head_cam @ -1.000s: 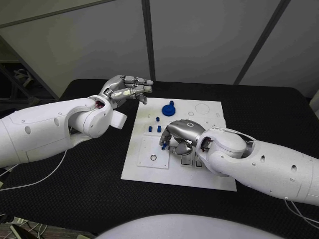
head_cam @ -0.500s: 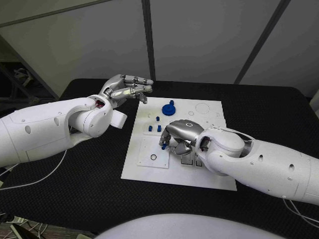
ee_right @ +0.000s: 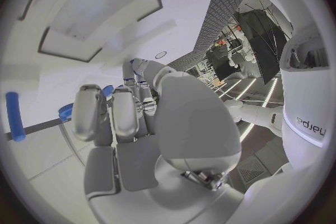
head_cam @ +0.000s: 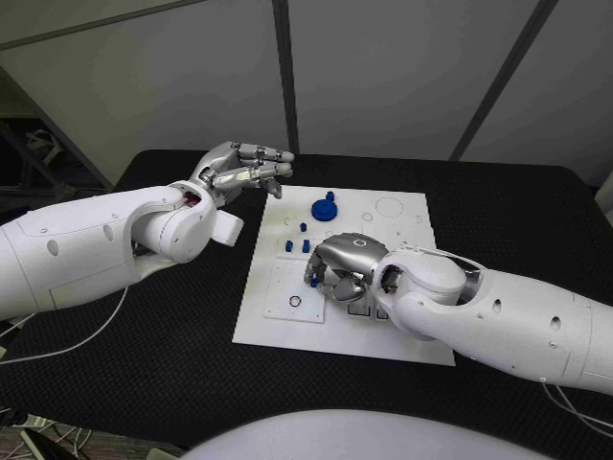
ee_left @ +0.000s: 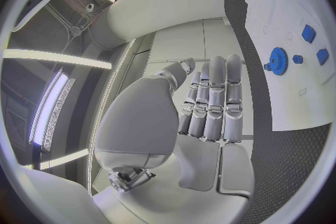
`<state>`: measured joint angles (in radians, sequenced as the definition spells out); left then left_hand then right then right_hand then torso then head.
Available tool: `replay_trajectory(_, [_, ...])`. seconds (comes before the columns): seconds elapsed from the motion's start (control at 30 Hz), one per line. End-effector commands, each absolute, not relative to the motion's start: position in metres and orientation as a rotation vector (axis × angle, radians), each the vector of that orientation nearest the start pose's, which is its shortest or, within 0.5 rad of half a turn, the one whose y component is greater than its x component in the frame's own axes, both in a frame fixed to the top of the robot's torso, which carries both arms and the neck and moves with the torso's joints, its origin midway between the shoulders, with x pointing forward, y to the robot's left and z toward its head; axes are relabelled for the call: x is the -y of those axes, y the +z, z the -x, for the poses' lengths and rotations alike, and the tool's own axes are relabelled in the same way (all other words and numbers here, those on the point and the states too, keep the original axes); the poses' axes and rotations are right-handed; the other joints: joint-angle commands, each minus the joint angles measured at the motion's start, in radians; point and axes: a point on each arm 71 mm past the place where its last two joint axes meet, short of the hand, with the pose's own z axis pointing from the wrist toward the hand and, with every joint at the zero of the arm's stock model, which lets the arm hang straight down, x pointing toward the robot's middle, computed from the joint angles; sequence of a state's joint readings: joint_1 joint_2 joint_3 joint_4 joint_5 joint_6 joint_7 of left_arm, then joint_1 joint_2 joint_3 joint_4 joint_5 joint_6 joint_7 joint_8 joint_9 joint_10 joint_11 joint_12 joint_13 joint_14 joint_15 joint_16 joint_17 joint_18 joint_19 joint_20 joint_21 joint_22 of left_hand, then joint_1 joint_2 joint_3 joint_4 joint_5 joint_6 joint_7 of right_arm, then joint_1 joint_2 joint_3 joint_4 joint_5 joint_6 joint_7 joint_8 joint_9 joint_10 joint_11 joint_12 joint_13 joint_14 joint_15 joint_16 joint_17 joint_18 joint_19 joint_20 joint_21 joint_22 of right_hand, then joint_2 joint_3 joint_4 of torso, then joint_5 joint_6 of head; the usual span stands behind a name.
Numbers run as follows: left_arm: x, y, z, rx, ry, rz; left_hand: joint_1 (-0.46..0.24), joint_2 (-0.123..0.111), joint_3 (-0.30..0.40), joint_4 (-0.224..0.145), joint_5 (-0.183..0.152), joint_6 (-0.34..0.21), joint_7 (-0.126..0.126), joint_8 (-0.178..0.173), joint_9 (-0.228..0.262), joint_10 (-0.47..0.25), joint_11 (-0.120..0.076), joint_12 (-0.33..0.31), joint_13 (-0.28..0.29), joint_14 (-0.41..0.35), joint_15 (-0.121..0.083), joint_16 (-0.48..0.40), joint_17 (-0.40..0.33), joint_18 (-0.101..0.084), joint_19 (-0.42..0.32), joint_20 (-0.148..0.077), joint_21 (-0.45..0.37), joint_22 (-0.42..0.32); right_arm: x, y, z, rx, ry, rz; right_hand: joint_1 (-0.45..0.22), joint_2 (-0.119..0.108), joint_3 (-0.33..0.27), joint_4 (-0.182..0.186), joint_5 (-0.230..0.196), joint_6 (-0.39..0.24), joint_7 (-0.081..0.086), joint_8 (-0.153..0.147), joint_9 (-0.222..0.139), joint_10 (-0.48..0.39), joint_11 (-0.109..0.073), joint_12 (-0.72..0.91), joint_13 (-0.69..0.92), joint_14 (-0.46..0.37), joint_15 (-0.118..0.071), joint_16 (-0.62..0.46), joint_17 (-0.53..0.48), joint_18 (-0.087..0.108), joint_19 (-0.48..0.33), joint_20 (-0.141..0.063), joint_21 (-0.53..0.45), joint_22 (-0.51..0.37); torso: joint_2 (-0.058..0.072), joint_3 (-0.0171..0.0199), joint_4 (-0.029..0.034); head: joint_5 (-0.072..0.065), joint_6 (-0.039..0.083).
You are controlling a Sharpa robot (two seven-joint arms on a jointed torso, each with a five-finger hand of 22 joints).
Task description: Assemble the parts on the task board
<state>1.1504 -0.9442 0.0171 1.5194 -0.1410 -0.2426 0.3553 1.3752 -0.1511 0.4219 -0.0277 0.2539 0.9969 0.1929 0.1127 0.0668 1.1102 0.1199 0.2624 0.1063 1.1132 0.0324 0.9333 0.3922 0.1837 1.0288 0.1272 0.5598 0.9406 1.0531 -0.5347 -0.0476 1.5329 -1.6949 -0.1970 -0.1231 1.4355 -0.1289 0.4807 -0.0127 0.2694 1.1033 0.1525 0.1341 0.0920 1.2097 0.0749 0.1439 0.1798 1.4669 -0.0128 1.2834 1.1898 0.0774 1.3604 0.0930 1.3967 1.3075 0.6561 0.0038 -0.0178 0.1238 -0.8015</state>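
Head view: black counter (head_cam: 141, 383) carries the white task board (head_cam: 390, 335). Right hand (head_cam: 346, 268) hovers over the board's middle, fingers curled under; whether they hold a part I cannot tell. Left hand (head_cam: 240, 168) hovers off the board's far-left corner, fingers together, empty. Blue gear (head_cam: 325, 207) and small blue parts (head_cam: 297, 245) sit on the board.
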Motion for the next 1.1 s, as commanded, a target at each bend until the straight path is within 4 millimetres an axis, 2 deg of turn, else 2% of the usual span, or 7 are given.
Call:
replay_trajectory(0.03, [-0.257, -0.179, -0.486, -1.455, -1.487, 1.023, 0.000, 0.012, -0.003, -0.004, -0.002, -0.005, 0.004, -0.006, -0.001, -0.007, -0.003, 0.007, 0.001, 0.003, 0.003, -0.004, -0.001, -0.003, 0.002, 0.003, -0.007, -0.002, 0.038, -0.250, -0.416, -1.766, 0.855, 0.559, -0.024, -0.008, -0.008, 0.003, 0.014, -0.039, 0.013, -0.023, -0.011, -0.042, 0.013, -0.030, -0.011, 0.038, 0.017, 0.004, -0.001, -0.010, -0.006, 0.013, -0.002, -0.006, 0.000, 0.0003, -0.0003, 0.001, 0.000])
replay_trajectory(0.17, [-0.257, -0.179, -0.486, -1.456, -1.487, 1.024, 0.000, 0.012, -0.003, -0.004, -0.002, -0.005, 0.004, -0.006, -0.001, -0.007, -0.003, 0.007, 0.001, 0.003, 0.003, -0.004, -0.001, -0.003, 0.002, 0.003, -0.007, -0.002, 0.039, -0.249, -0.418, -1.742, 0.859, 0.541, -0.054, -0.037, -0.021, 0.011, 0.019, -0.130, 0.033, -0.072, -0.028, -0.147, 0.045, -0.078, -0.039, 0.010, 0.044, -0.050, -0.072, 0.011, -0.083, 0.037, -0.064, -0.093, -0.001, 0.0005, 0.0000, 0.001, 0.000])
replay_trajectory(0.33, [-0.257, -0.179, -0.486, -1.457, -1.486, 1.025, -0.001, 0.014, -0.004, -0.004, -0.002, -0.006, 0.004, -0.006, -0.001, -0.009, -0.002, 0.009, 0.002, 0.004, 0.003, -0.005, -0.002, -0.002, 0.002, 0.004, -0.008, -0.002, 0.041, -0.246, -0.419, -1.698, 0.875, 0.516, -0.053, -0.041, -0.045, 0.004, 0.007, -0.177, 0.023, -0.071, -0.025, -0.199, 0.046, -0.061, -0.050, -0.019, 0.046, -0.091, -0.128, 0.027, -0.134, 0.047, -0.112, -0.151, -0.001, 0.0012, -0.0002, 0.001, 0.002])
replay_trajectory(0.67, [-0.258, -0.180, -0.486, -1.461, -1.484, 1.027, -0.001, 0.014, -0.005, -0.004, -0.003, -0.007, 0.005, -0.006, -0.001, -0.009, -0.002, 0.009, 0.002, 0.004, 0.003, -0.005, -0.003, -0.002, 0.002, 0.004, -0.009, -0.002, 0.056, -0.234, -0.418, -1.571, 0.920, 0.424, -0.051, -0.028, -0.059, 0.003, 0.013, -0.137, 0.020, -0.048, -0.015, -0.197, 0.043, -0.019, -0.048, -0.013, 0.043, -0.075, -0.118, 0.024, -0.120, 0.045, -0.105, -0.140, -0.001, 0.0018, -0.0016, -0.001, 0.006])
replay_trajectory(0.9, [-0.260, -0.180, -0.486, -1.462, -1.481, 1.029, -0.001, 0.014, -0.005, -0.004, -0.003, -0.007, 0.005, -0.006, -0.001, -0.009, -0.002, 0.009, 0.002, 0.004, 0.003, -0.005, -0.003, -0.002, 0.002, 0.004, -0.009, -0.002, 0.082, -0.221, -0.415, -1.530, 0.934, 0.346, -0.047, -0.020, -0.053, 0.001, 0.023, -0.114, 0.020, -0.039, -0.011, -0.180, 0.039, 0.008, -0.048, -0.001, 0.040, -0.057, -0.102, 0.019, -0.097, 0.042, -0.088, -0.118, -0.001, 0.0013, -0.0014, -0.005, 0.014])
replay_trajectory(1.07, [-0.260, -0.181, -0.487, -1.463, -1.479, 1.030, -0.001, 0.014, -0.005, -0.004, -0.003, -0.007, 0.005, -0.006, -0.001, -0.009, -0.002, 0.009, 0.002, 0.004, 0.003, -0.005, -0.003, -0.002, 0.002, 0.004, -0.009, -0.002, 0.100, -0.205, -0.422, -1.560, 0.899, 0.305, -0.051, -0.022, -0.054, 0.002, 0.022, -0.111, 0.018, -0.039, -0.012, -0.176, 0.037, 0.015, -0.050, 0.005, 0.038, -0.046, -0.091, 0.016, -0.085, 0.040, -0.079, -0.106, -0.001, 0.0020, -0.0057, -0.010, 0.017])
replay_trajectory(1.1, [-0.260, -0.181, -0.487, -1.463, -1.479, 1.030, -0.001, 0.014, -0.005, -0.004, -0.003, -0.007, 0.005, -0.006, -0.001, -0.009, -0.002, 0.009, 0.002, 0.004, 0.003, -0.005, -0.003, -0.002, 0.002, 0.004, -0.009, -0.002, 0.106, -0.202, -0.426, -1.585, 0.871, 0.303, -0.053, -0.024, -0.055, 0.003, 0.022, -0.114, 0.016, -0.042, -0.013, -0.182, 0.037, 0.013, -0.052, 0.006, 0.038, -0.047, -0.093, 0.016, -0.085, 0.040, -0.080, -0.106, -0.001, 0.0009, -0.0037, -0.013, 0.018])
